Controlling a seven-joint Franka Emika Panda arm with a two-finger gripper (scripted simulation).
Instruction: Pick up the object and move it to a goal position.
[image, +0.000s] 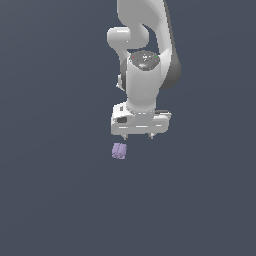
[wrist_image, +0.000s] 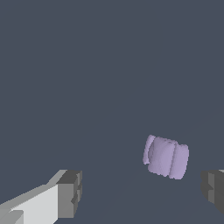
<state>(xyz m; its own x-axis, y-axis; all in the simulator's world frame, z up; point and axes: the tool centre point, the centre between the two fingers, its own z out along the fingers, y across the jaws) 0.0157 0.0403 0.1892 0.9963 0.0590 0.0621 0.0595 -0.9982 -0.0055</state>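
Item 1, the arm (image: 145, 60): a white jointed arm was recorded hanging straight down over a plain dark grey-blue floor (image: 55, 200).

Item 2, the gripper (image: 138, 136): a broad white body was noted at the arm's lower end, with two short finger stubs showing beneath it. The fingers were set wide apart, and nothing was held between them. In the wrist view the gripper (wrist_image: 142, 192) was seen as two dark grey fingertips (wrist_image: 70, 192) at opposite sides of the picture, one on a white finger, the other cut off by the picture's edge.

Item 3, the object (image: 119, 151): a small, pale lavender, lumpy piece was recorded lying on the floor, apart from the gripper. In the exterior view it was placed just below the gripper body and toward that view's left, about under the finger on that side. In the wrist view the object (wrist_image: 166, 157) was seen lying ahead of the open gap, nearer to the cut-off fingertip than to the other, touching neither.

Item 4, differences between views: the object's ribbed, cushion-like shape was shown only by the wrist view; the arm and gripper body were shown only by the exterior view.
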